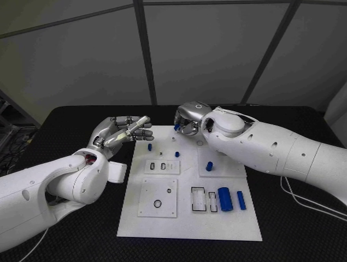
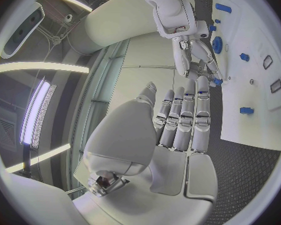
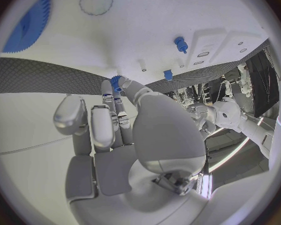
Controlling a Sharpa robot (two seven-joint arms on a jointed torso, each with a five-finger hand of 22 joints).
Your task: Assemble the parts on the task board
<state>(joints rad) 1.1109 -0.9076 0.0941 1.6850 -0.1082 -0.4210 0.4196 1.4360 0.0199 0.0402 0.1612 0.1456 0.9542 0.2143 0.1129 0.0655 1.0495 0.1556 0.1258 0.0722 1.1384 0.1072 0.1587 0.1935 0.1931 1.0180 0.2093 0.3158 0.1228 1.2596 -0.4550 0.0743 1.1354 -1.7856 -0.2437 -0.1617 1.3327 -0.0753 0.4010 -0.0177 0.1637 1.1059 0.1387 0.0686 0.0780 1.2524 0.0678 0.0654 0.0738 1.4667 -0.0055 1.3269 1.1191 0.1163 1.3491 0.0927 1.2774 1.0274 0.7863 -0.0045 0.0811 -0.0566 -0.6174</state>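
Two white arms reach over your black table, and the white task board lies flat between them.

Look at the board first. Near its close end, two long blue parts lie side by side, just beside two dark-edged slots. A raised square plate next to them has a small black ring on it. Higher up, a short blue peg stands on another plate, and one more blue peg stands near the board's left edge.

Your right hand is at the far end of the board. Its fingers are curled in close, and the right wrist view shows a small blue part pinched at the fingertips — just above the board's edge. A big blue gear lies on the board, well apart from that hand.

Your left hand is held up beside the board's far left corner, not touching it. Its fingers lie straight and close together, with nothing in them.
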